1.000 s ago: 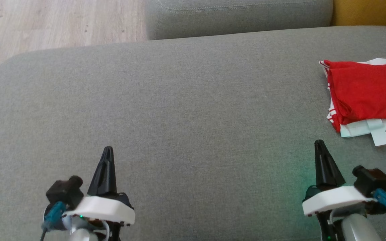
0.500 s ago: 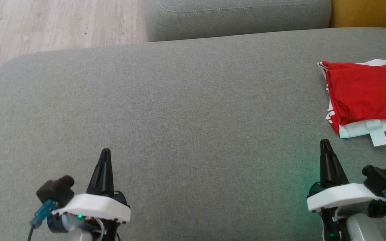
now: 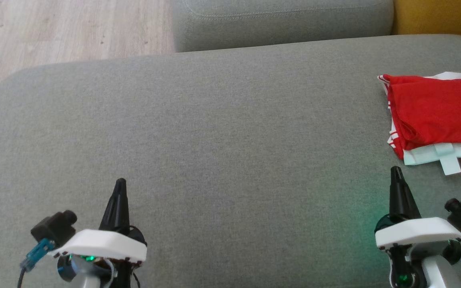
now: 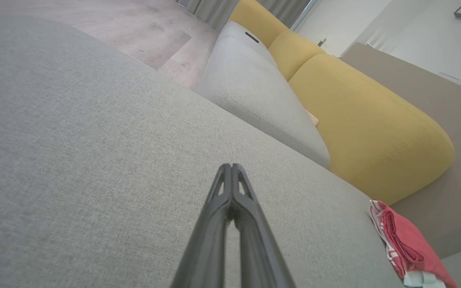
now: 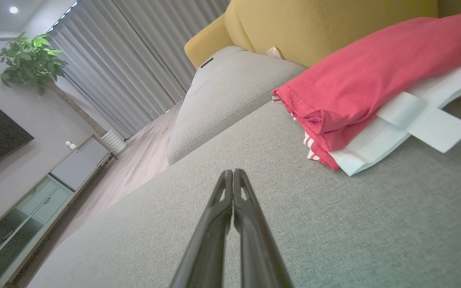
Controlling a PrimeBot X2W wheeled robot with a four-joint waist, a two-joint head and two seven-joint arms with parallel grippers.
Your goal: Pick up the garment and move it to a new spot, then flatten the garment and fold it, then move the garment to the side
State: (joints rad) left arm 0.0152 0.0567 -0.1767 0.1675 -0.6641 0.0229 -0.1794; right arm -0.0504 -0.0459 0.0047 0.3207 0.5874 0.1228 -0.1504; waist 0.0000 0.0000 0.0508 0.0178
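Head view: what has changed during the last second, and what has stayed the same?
The left gripper drew back and to the left, the right gripper back and to the right, so they stand wider apart. Both stayed shut and empty. The folded garment stayed on the cushion.

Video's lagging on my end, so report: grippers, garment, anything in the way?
Shut, holding nothing: left gripper, right gripper, over the grey cushion. Folded garment lies at cushion's right side. Nothing in the way.
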